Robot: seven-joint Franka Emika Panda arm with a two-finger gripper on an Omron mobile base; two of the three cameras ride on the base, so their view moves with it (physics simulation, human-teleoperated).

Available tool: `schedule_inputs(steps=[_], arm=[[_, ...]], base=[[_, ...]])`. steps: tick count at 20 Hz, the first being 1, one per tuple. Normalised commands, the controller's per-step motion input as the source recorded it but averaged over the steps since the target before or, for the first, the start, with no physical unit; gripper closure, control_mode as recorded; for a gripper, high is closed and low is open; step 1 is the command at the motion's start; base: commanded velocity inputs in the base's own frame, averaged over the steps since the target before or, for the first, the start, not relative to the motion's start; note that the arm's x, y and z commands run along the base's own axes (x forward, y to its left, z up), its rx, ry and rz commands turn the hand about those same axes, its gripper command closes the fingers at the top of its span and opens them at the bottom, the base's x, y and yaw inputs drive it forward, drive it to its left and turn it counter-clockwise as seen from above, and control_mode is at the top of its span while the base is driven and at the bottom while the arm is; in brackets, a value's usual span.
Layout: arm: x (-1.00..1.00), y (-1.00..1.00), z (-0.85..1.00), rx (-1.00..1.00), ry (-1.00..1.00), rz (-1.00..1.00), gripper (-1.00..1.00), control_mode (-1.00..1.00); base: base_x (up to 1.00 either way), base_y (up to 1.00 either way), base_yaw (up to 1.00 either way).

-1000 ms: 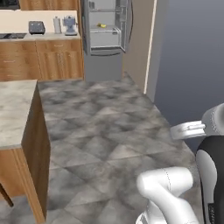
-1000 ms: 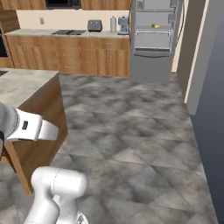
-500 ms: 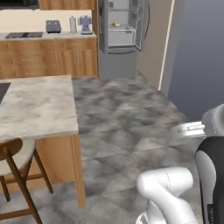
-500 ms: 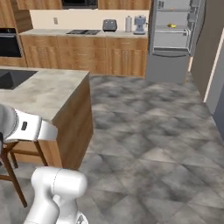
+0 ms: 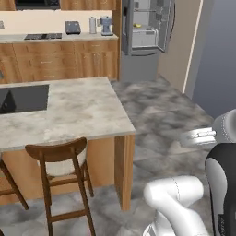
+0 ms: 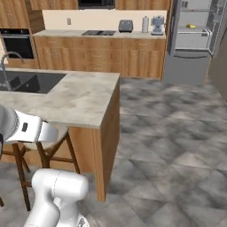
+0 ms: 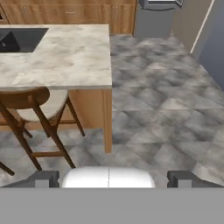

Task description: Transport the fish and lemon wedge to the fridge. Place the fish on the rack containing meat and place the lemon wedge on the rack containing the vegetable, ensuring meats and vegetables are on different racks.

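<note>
Steel-grey and open-doored, the fridge (image 6: 191, 42) stands well beyond our gripper (image 7: 113, 178), past the marble island (image 7: 57, 57). Our fingers (image 7: 43, 178) sit wide apart, holding nothing. We judge we're searching for the fish and lemon wedge, which we can't see; next, find them.

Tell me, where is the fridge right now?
The fridge stands open at the far end of the kitchen, at the right end of the wooden cabinets, past the island counter. In the right base view it is top right.
</note>
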Motion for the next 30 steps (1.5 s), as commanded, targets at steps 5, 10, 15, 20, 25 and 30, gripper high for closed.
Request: schedule_inputs(steps=[5, 10, 15, 20, 25, 30], arm=[[0.0, 0.0, 0.0, 0.0, 0.0, 0.0, -1.0, 1.0], [0.0, 0.0, 0.0, 0.0, 0.0, 0.0, -1.0, 1.0], [0.0, 0.0, 0.0, 0.0, 0.0, 0.0, -1.0, 1.0], [0.0, 0.0, 0.0, 0.0, 0.0, 0.0, -1.0, 1.0], [0.0, 0.0, 0.0, 0.0, 0.0, 0.0, -1.0, 1.0], [0.0, 0.0, 0.0, 0.0, 0.0, 0.0, -1.0, 1.0]], base=[[-0.32, 1.0, 0.0], [-0.42, 1.0, 0.0], [-0.16, 1.0, 0.01], [-0.1, 1.0, 0.01], [-0.36, 1.0, 0.0], [-0.4, 1.0, 0.04]])
